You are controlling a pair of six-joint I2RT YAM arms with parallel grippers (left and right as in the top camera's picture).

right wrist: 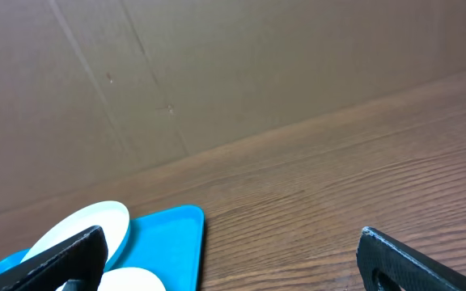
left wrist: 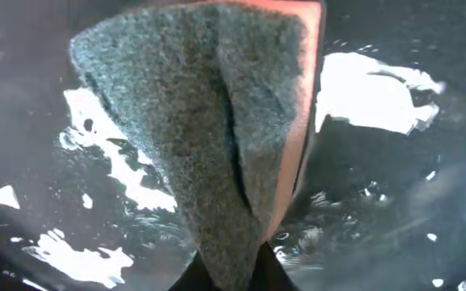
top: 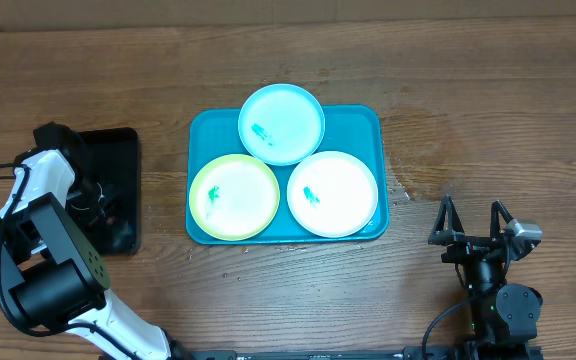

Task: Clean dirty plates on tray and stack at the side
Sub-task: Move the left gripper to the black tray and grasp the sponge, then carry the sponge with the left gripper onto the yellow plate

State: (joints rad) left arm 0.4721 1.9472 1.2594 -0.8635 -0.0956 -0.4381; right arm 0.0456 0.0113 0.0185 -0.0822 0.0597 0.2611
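Note:
The turquoise tray [top: 363, 125] holds three plates, each with green smears: light blue [top: 282, 123] at the back, yellow-green [top: 234, 196] front left, white [top: 332, 193] front right. My left gripper [top: 103, 205] is over the black tray [top: 118, 160], far left of the plates. In the left wrist view it [left wrist: 233, 271] is shut on a sponge [left wrist: 209, 129] with a grey scouring face and orange back, above wet black plastic. My right gripper [top: 476, 228] is open and empty, right of the tray. The right wrist view shows the tray's corner [right wrist: 172, 234] and the light blue plate [right wrist: 83, 230].
The black tray's wet bottom [left wrist: 379, 178] glistens with water. A cardboard wall [right wrist: 217, 73] stands behind the wooden table. Small water drops [top: 403, 190] lie on the wood right of the turquoise tray.

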